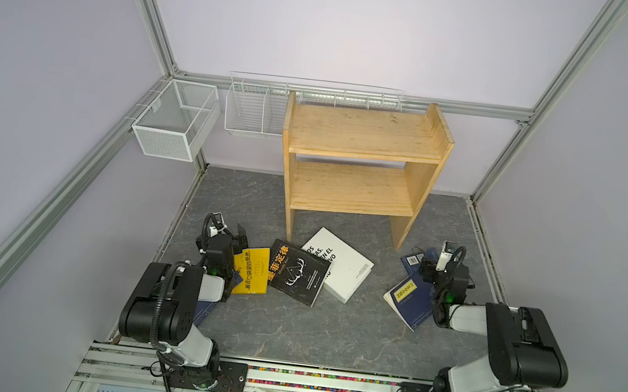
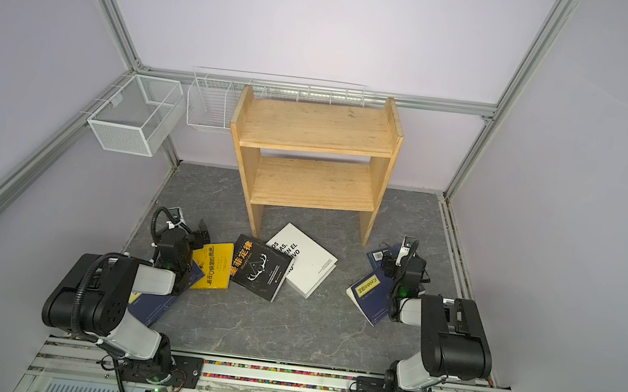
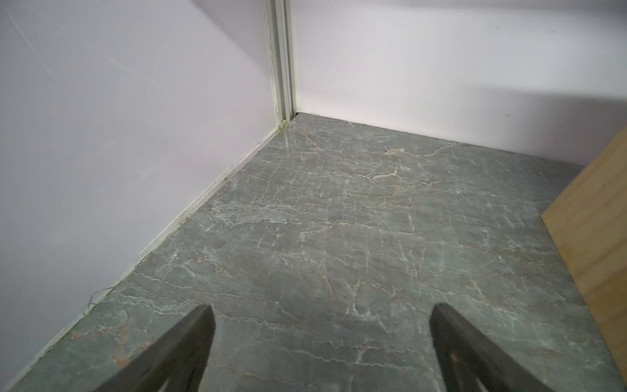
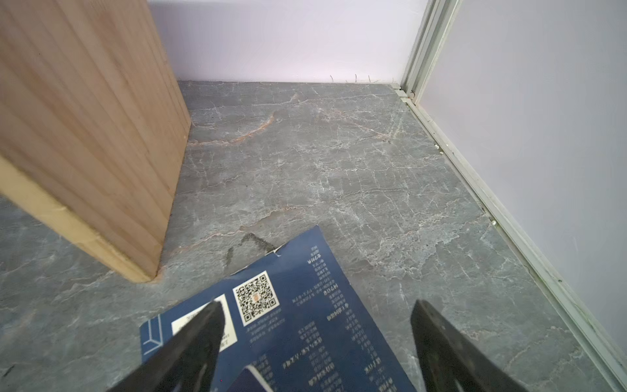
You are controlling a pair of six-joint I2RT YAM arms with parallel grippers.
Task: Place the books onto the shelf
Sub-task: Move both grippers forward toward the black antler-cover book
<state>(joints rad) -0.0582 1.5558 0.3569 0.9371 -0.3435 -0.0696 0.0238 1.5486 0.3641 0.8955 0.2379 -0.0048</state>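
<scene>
The pine shelf (image 1: 362, 162) (image 2: 314, 151) stands at the back with both tiers bare. In front of it, in both top views, lie a yellow book (image 1: 251, 269), a black book (image 1: 296, 273) with orange characters overlapping it, and a thick white book (image 1: 344, 265). A navy book (image 1: 408, 300) with a yellow label lies on the right, and another navy book (image 4: 305, 322) lies flat under my right gripper (image 4: 317, 303) (image 1: 425, 261), which is open above it. A further navy book (image 2: 151, 305) shows under the left arm. My left gripper (image 3: 320, 307) (image 1: 239, 234) hangs open over bare floor beside the yellow book.
A white mesh basket (image 1: 176, 119) and a white wire basket (image 1: 253, 108) hang on the back-left frame. The shelf's side panels (image 3: 597, 220) (image 4: 84, 118) stand close to each gripper. Walls and frame posts bound the grey marbled floor (image 1: 287, 325).
</scene>
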